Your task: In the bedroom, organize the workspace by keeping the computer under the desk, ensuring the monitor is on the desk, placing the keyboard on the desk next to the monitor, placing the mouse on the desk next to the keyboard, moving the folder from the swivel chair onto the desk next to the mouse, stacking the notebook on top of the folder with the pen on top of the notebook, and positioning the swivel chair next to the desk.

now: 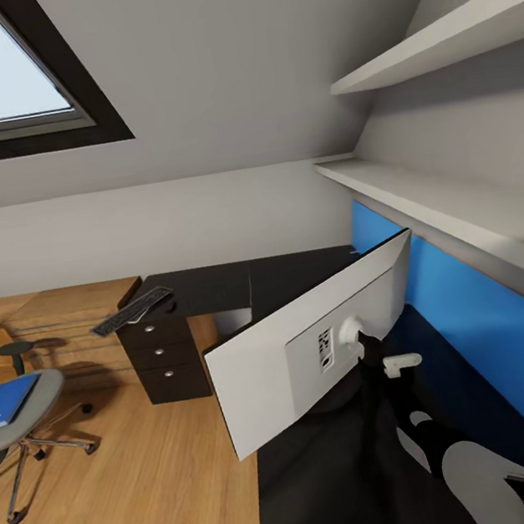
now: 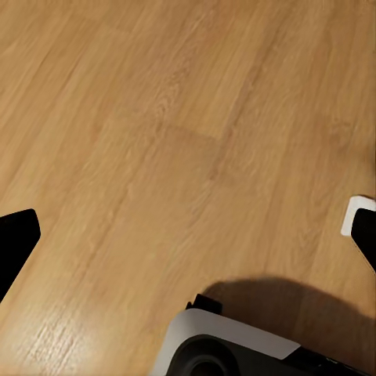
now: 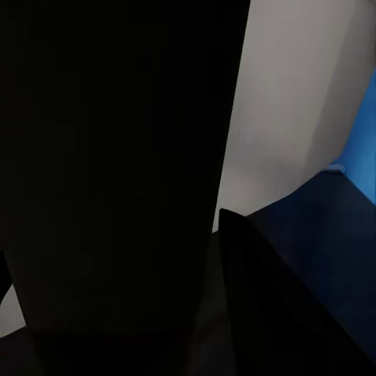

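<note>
Two dark left fingertips sit at opposite edges of the left wrist view: the left jaws are wide apart with nothing between them. Beyond them lies the light wood-plank floor; close by the jaws is a rounded white-and-grey part of the robot's base.

Right jaws: in the head view the black right arm reaches to the back of the wide flat monitor with white back and thin dark edge, at its round white mount. Cannot tell whether these jaws are wide, narrow or gripping; the right wrist view is mostly dark, with the white back just beyond.

The monitor stands tilted on the glossy black L-shaped worktop, directly ahead of the right jaws. A small black-on-white label is just beside the jaws; its writing is too small to read.

A slim dark-grey keyboard lies well beyond the right jaws, on the worktop's far corner, one end overhanging above the dark drawer unit with round silver knobs.

A grey-upholstered swivel chair on a chrome star base stands on the floor well apart from the worktop. A flat bright-blue folder lies on its seat.
</note>
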